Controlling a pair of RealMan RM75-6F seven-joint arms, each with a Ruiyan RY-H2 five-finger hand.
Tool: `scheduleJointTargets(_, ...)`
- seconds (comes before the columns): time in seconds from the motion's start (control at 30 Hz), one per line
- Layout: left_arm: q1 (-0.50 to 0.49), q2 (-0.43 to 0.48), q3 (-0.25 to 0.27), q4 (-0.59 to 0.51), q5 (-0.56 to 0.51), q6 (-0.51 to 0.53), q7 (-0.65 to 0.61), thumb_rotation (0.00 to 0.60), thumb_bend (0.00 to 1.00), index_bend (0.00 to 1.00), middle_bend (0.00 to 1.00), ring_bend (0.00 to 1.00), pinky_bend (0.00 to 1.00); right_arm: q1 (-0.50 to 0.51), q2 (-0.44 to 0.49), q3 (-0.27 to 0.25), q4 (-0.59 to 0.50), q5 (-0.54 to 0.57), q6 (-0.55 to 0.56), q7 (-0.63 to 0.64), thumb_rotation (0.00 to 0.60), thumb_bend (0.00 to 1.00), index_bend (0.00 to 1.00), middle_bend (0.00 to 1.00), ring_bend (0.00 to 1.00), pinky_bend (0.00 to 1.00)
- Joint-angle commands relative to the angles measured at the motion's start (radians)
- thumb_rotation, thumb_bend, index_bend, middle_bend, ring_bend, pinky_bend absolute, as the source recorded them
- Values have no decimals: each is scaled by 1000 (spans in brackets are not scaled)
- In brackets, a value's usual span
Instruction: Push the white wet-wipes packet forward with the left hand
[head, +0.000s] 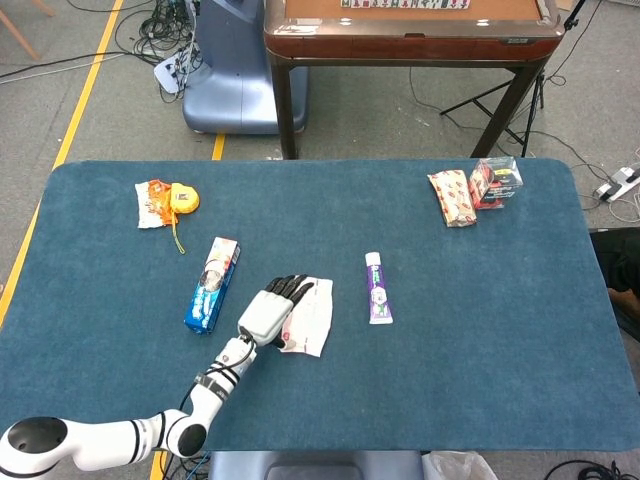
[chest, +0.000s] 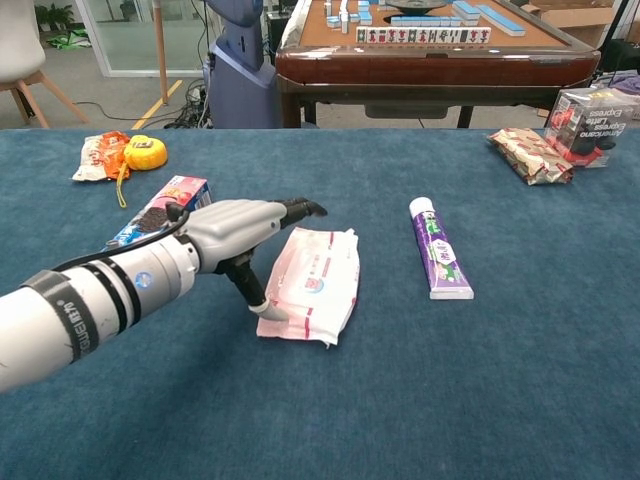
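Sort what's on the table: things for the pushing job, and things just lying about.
Job: left hand, white wet-wipes packet.

Lying about: purple tube, blue biscuit box, orange snack bag, yellow tape measure, patterned packet, clear box.

I see a dark teal table cover (head: 480, 340) | white wipes packet (chest: 314, 280) with pale pink print and a small blue-red mark | silver-grey left hand (chest: 235, 232), black fingertips (chest: 304, 208) | purple-and-white tube (chest: 438, 249) | blue and pink biscuit box (head: 212, 284) | orange snack bag (head: 155, 202)
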Motion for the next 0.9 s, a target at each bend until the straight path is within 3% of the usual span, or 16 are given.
scheduleJointTargets(0.03,-5,-4,-5,8,-5,-2,2,600,22,0,0,0,70,0,1,-4,3,-6,-2,2,600,378,414,368,232,404)
scheduleJointTargets(0.67,-59,-43,-56,101,-62,-27,4,600,23,0,0,0,70,-3,3,-13,7,-26,-4,-1,600,377,414,367,232,404)
scheduleJointTargets(0.9,-42,-14,-42,69,-60,7,22,600,22,0,0,0,70,-1,4,-20,1,-41,-1,-12,600,378,414,367,232,404)
